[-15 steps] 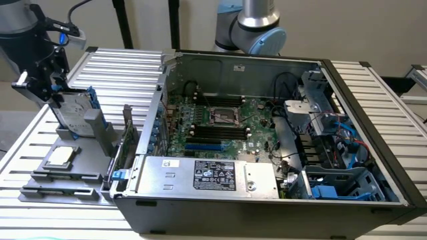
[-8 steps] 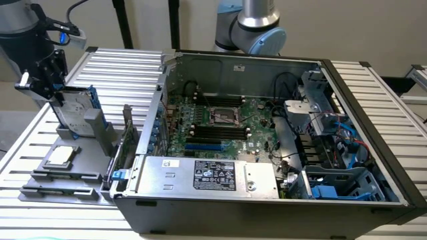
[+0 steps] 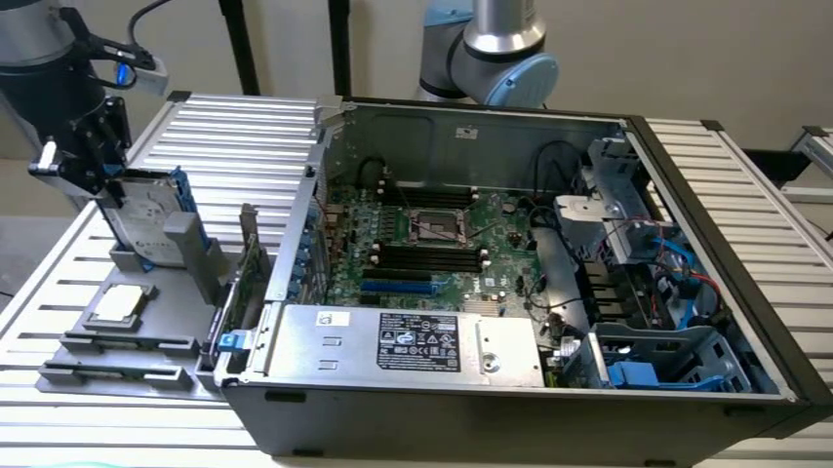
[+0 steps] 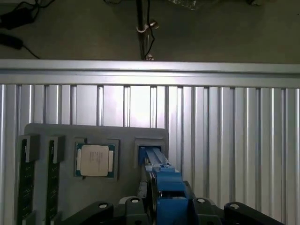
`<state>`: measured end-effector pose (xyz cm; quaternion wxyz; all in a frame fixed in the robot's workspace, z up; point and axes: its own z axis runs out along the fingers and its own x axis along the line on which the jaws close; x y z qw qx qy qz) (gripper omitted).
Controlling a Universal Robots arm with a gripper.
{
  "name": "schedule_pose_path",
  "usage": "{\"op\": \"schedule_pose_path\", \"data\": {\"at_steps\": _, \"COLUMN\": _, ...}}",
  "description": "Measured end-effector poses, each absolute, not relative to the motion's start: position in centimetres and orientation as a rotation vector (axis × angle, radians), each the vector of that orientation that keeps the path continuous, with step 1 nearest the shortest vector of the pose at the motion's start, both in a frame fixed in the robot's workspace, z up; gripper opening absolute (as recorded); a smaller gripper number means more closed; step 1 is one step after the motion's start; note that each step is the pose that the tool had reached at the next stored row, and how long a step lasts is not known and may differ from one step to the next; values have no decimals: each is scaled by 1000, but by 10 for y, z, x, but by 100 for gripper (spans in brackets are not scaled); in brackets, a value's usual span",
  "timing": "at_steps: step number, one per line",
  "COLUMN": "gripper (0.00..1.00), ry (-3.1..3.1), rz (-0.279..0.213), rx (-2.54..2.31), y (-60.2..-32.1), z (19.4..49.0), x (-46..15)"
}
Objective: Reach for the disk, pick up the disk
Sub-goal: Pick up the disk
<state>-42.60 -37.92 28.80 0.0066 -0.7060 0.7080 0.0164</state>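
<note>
The disk [image 3: 140,222] stands on edge in a slot of the grey fixture [image 3: 124,346], at the exterior view's left. It is a grey metal drive with a blue carrier rail [image 3: 181,195] along its side. My gripper [image 3: 96,175] hangs at the disk's upper corner, right over its top edge. In the wrist view the blue rail of the disk [image 4: 161,180] runs up between the black parts of my gripper [image 4: 166,206]. The disk's lower end sits in the fixture's slot [image 4: 151,143].
A square silver chip [image 3: 117,304] [image 4: 95,160] lies in the fixture beside the disk. Two memory sticks [image 4: 26,185] stand in further slots. An open computer case [image 3: 521,244] with a silver power supply [image 3: 416,341] takes up the slatted table [image 3: 248,127]. A circuit card [image 3: 248,263] stands nearby.
</note>
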Motion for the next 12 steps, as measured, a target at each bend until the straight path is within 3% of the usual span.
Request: {"op": "schedule_pose_path", "data": {"at_steps": 12, "gripper": 38, "ry": 2215, "rz": 51, "rx": -2209, "y": -388, "z": 288, "x": -427}}
